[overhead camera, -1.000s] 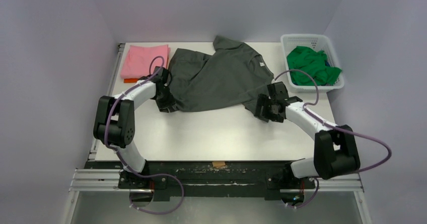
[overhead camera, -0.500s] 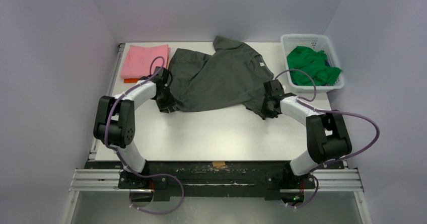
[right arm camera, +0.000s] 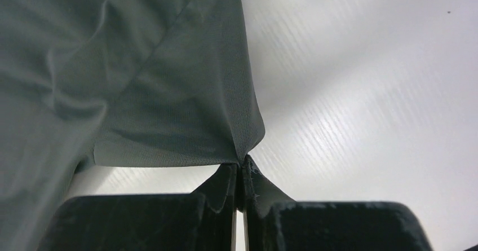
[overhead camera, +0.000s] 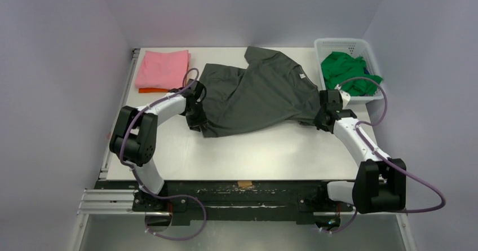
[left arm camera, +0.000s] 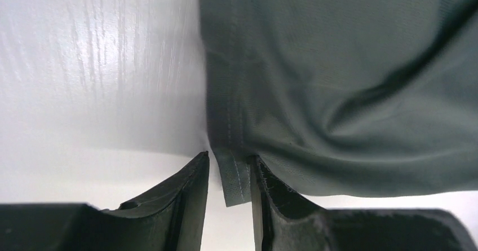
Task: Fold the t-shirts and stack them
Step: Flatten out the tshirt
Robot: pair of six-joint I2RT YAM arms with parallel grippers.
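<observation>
Lilac walls box in the white tabletop (overhead camera: 248, 149). The charcoal t-shirt (overhead camera: 253, 96) lies spread toward its far side, with the left hand (left arm camera: 228, 175) part open at one corner and the right hand (right arm camera: 239, 177) clamped on another. The pink t-shirt (overhead camera: 163, 67) nearly hides the orange t-shirt (overhead camera: 147, 90).

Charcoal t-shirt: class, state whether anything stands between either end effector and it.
Nothing visible does. The left end effector is part open at the hem of the charcoal t-shirt, and the right end effector pinches a corner of it.
</observation>
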